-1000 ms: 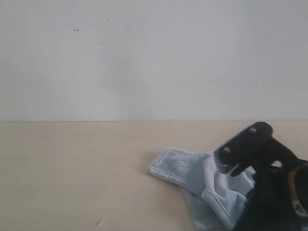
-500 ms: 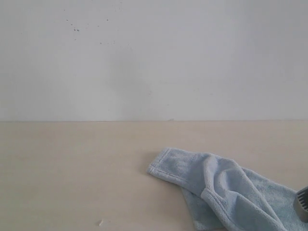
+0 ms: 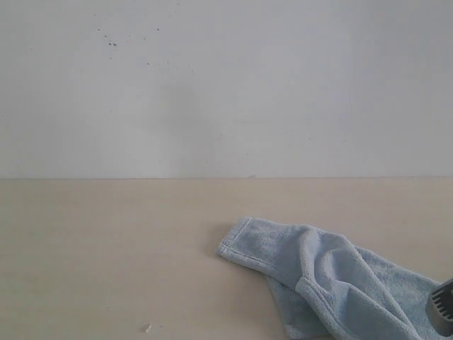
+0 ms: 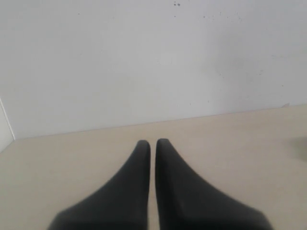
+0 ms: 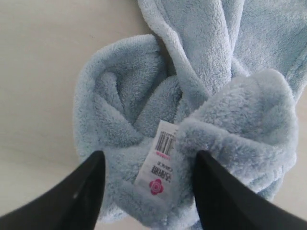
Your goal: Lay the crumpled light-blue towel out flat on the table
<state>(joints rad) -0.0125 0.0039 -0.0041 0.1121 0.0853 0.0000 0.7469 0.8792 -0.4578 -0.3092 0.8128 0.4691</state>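
Note:
The light-blue towel [image 3: 333, 280] lies crumpled on the beige table [image 3: 106, 248] at the right front of the exterior view, with one hemmed corner pointing left. In the right wrist view the towel [image 5: 192, 96] is a bunched knot of folds with a white care label [image 5: 160, 163]. My right gripper [image 5: 149, 158] stands open just above it, one black finger on each side of the label. Only a grey bit of that gripper [image 3: 442, 312] shows in the exterior view, at the towel's right end. My left gripper [image 4: 152, 143] is shut, holding nothing, over bare table.
A white wall [image 3: 226, 85] rises behind the table's far edge. A tiny pale speck [image 3: 147, 328] lies on the table at the front, left of the towel. The wide table surface [image 4: 240, 143] stretches ahead of the left gripper.
The right arm, which stood in front of the towel a second ago, has moved aside to the lower right corner of the exterior view. The towel's right part now shows.

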